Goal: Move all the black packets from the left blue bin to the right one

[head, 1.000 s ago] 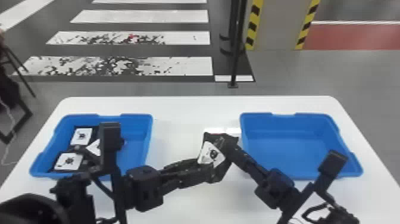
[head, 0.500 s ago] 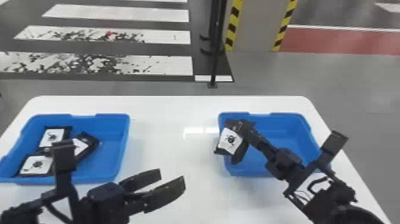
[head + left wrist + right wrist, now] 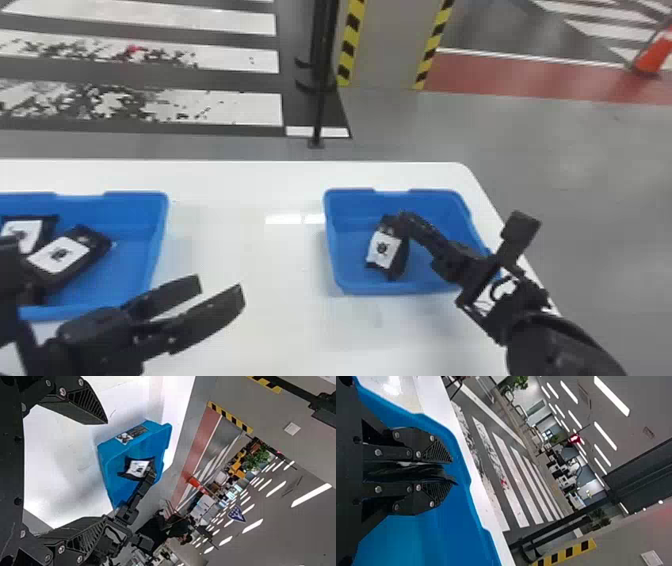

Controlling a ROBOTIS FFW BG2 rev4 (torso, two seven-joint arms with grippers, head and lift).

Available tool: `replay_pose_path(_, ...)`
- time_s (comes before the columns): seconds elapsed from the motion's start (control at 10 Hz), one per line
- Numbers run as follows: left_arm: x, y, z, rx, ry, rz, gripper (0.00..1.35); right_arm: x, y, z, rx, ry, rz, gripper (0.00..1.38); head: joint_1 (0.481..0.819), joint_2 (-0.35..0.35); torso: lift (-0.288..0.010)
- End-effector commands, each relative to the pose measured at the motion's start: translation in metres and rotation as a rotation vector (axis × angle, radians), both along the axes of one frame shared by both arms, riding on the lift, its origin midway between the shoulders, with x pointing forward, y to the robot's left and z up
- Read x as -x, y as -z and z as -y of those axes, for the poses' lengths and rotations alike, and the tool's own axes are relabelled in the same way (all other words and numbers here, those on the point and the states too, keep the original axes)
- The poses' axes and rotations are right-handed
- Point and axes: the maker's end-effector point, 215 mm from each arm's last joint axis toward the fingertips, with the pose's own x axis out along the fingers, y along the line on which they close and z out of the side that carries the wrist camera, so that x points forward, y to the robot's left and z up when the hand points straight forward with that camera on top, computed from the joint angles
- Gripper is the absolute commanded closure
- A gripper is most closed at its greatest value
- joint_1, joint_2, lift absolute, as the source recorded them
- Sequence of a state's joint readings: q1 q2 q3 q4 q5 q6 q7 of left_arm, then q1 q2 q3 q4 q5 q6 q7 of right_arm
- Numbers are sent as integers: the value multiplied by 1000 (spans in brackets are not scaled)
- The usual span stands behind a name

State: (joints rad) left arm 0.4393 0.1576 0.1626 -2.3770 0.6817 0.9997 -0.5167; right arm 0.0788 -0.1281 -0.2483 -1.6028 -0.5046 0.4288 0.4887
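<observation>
Since the earlier frame, a black packet is moving farther over the right blue bin, the right jaws pinching it; the left jaws are standing spread. Releasing too high is risking a tumble.

I observe a large indoor hall, industrial in character: crosswalk stripes painted on the floor, black-and-yellow hazard tape, an orange cone. Under rows of ceiling strip lights, I note office-like furniture and greenery farther off.
</observation>
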Motion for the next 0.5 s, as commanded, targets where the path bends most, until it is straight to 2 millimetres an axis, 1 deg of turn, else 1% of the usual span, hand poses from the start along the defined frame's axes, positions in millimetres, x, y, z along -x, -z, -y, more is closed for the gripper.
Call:
replay_pose_path(0.0,-5,-1,-13,-7,-28,7,203,5,4,12,47,31,15,460,695,-220,-140)
replay_pose_path(0.1,-8,-3,-17,-14,-37,17,206,20,-8,7,76,28,48,360,695,-223,-140)
replay_pose_path(0.2,-14,-4,-29,-32,-66,31,208,40,-24,3,131,36,90,344,695,-220,-140)
replay_pose_path(0.3,-19,-2,-42,-60,-92,37,208,63,-46,-1,177,55,144,338,695,-210,-140)
replay_pose_path(0.4,-21,1,-51,-79,-100,30,208,90,-72,-2,232,94,198,337,695,-194,-140)
